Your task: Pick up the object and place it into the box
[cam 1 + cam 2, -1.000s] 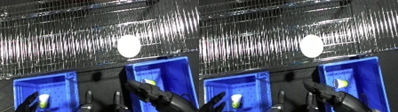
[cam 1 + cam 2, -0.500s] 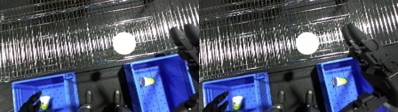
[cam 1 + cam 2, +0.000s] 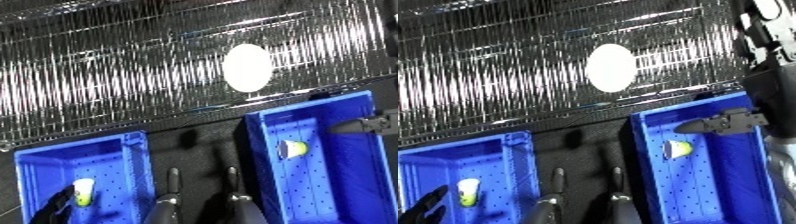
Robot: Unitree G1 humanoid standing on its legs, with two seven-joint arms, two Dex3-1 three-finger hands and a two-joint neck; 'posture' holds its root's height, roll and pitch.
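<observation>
A: Right hand (image 3: 728, 121) has swung up & out to the right since 0.5 s ago; now only its thumb over the right bin (image 3: 656, 175), fingers straight, released, holding nothing.

B: Object?

A: White-yellow object (image 3: 678, 149) lies in right bin, upper part, just left-below the thumb tip, not touching as far as I can see. A second one (image 3: 83, 192) sits in the left bin (image 3: 133, 165), lower left.

B: Left hand?

A: Left hand (image 3: 55, 209) at bottom left, beside that one; fingers — can't tell.

B: Behind?

A: Wire rack (image 3: 115, 75) across top, w/ white oval (image 3: 247, 67) centre-right.
</observation>
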